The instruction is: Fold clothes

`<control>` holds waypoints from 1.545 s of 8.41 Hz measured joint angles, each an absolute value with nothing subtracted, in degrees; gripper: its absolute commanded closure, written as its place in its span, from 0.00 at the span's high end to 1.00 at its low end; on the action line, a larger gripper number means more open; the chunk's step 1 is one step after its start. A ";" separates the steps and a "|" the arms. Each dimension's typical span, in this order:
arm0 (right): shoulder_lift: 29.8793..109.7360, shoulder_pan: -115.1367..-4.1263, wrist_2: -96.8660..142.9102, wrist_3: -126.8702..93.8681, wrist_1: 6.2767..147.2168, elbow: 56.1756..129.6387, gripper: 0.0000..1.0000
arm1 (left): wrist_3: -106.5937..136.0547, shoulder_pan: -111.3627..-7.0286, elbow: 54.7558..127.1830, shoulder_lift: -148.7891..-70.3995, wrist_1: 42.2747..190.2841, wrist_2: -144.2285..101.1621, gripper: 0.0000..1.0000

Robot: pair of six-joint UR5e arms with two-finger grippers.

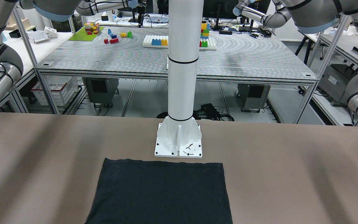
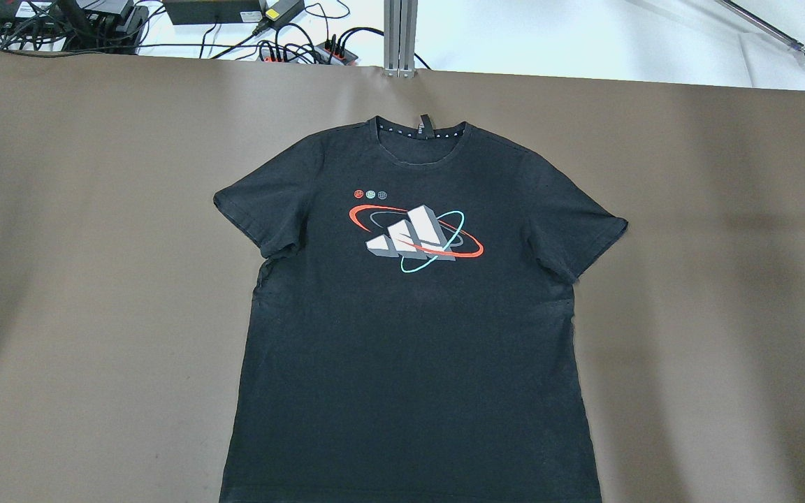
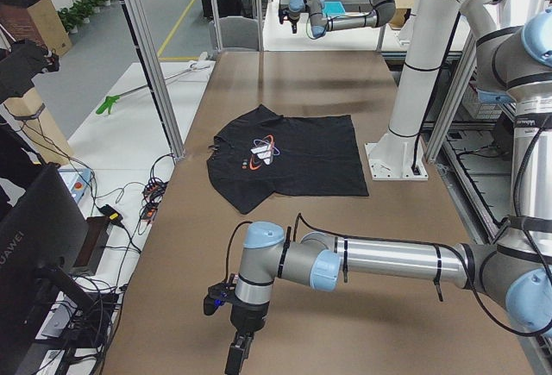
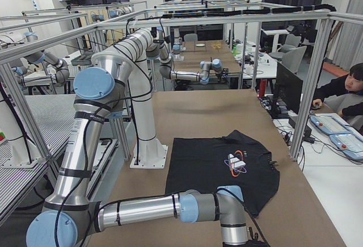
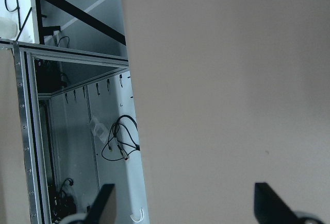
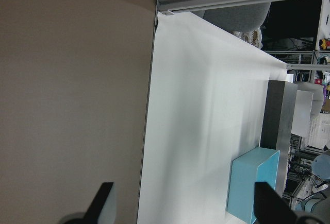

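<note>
A black T-shirt (image 2: 409,335) with a white, red and teal logo lies flat and face up on the brown table (image 2: 95,209), collar at the far side. It also shows in the front-facing view (image 1: 160,193), the left view (image 3: 293,155) and the right view (image 4: 221,164). My left gripper (image 5: 185,208) is open and empty over the table's left end, far from the shirt; it shows in the left view (image 3: 237,353). My right gripper (image 6: 185,208) is open and empty over the table's right end, also far from the shirt.
The robot's white column base (image 1: 179,143) stands just behind the shirt's hem. An aluminium post (image 2: 400,35) and cables (image 2: 291,42) sit at the far edge. A teal box (image 6: 255,183) lies on the white neighbouring table. An operator (image 4: 351,88) sits beside the table.
</note>
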State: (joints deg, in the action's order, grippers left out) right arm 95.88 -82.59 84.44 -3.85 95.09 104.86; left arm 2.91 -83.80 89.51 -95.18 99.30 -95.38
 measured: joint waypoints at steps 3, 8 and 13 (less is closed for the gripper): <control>95.43 -82.47 84.46 -4.06 94.99 105.49 0.94 | 2.86 -83.82 91.04 -95.23 101.10 -95.62 0.94; 95.26 -82.47 84.57 -3.15 93.55 107.55 0.94 | 3.10 -83.95 91.77 -94.98 102.71 -95.54 0.94; 95.75 -81.66 84.18 -1.88 83.81 107.38 0.94 | 3.12 -83.92 88.83 -99.10 104.31 -95.47 0.94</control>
State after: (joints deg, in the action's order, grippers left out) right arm 95.75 -81.66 84.18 -1.88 83.81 107.38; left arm 3.12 -83.92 88.83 -99.10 104.31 -95.47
